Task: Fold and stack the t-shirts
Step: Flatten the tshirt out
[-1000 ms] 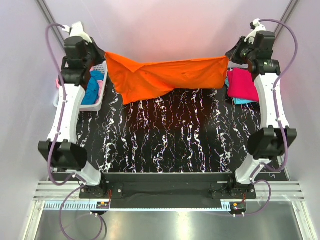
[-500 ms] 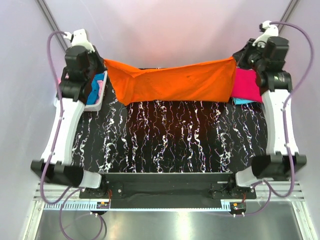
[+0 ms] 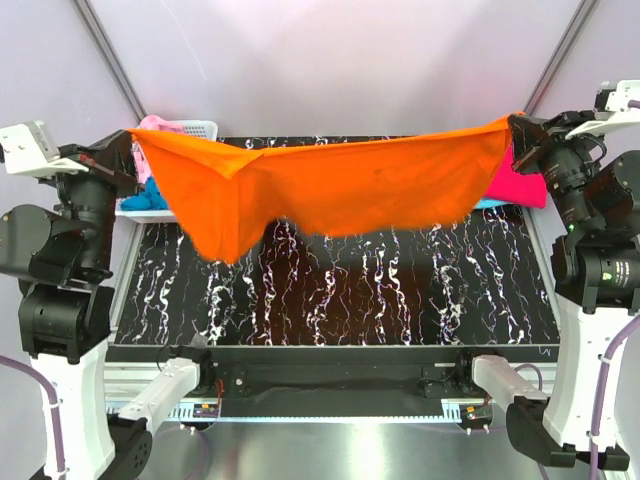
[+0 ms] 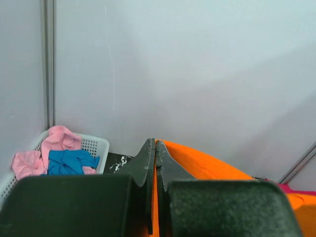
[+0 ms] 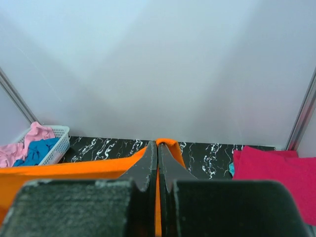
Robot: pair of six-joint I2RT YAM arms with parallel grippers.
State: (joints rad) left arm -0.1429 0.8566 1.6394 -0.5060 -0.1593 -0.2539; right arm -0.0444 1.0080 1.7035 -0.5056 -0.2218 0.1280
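While both arms stand raised, left gripper (image 3: 128, 158) and right gripper (image 3: 516, 135) each pinch tight on opposite top ends of the orange t-shirt (image 3: 340, 185), which hangs stretched above the marbled table (image 3: 350, 290). Far right: crimson-pink t-shirt (image 3: 520, 185) lying flat. Far left: white basket (image 3: 197, 128) holding crumpled light pink cloth (image 4: 58, 138) and teal blue cloth (image 4: 69, 162).

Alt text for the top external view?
The left gripper and right gripper hold an orange t-shirt stretched in the air above the black table. A basket of shirts sits far left, a crimson shirt far right.
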